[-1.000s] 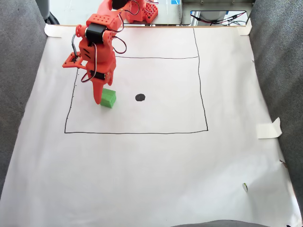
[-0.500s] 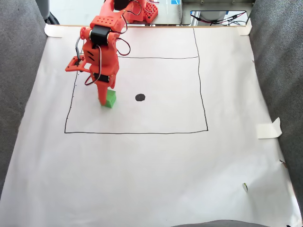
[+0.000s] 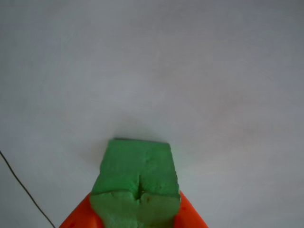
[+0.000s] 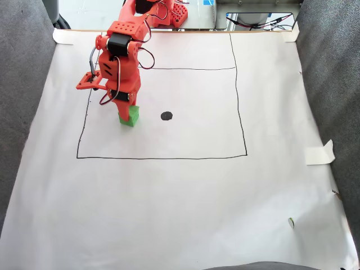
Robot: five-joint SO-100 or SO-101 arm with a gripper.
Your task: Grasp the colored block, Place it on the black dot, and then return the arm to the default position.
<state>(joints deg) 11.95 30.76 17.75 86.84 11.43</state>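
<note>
Foam fills the bottom centre of the other view: the colored block point(image 3: 137, 183) sits between the 2 orange jaws of the gripper point(image 3: 134, 219), whose sides show at the lower edge to either side of it. The jaws stand narrow, pressed against the cube's flanks, and the near face looks pinched along its centre seam, so I judge them to be holding it. Ahead of the jaws lies bare white paper point(image 3: 152, 61), with 1 thin drawn line point(image 3: 23, 190) running off to the left of them. No writing or label can be read on the cube or on the paper.

From the fixed view, the arm point(image 4: 119, 62) reaches down from the top edge and the gripper point(image 4: 127, 114) comes onto the colored block point(image 4: 130, 117) from above. Whether the cube rests on the paper or is just clear of it cannot be told. The black dot point(image 4: 166, 116) lies to the right of the jaws in this view, near but apart, at about the same height in the picture, inside the drawn rectangle point(image 4: 162, 158). The coming move therefore turns on a short sideways carry to the right, with almost no reach forward or back. The cube is far wider than the dot, so it will hide the mark once centred. A tape tab point(image 4: 319, 153) sits well away at the right margin. Nothing legible shows here either.
</note>
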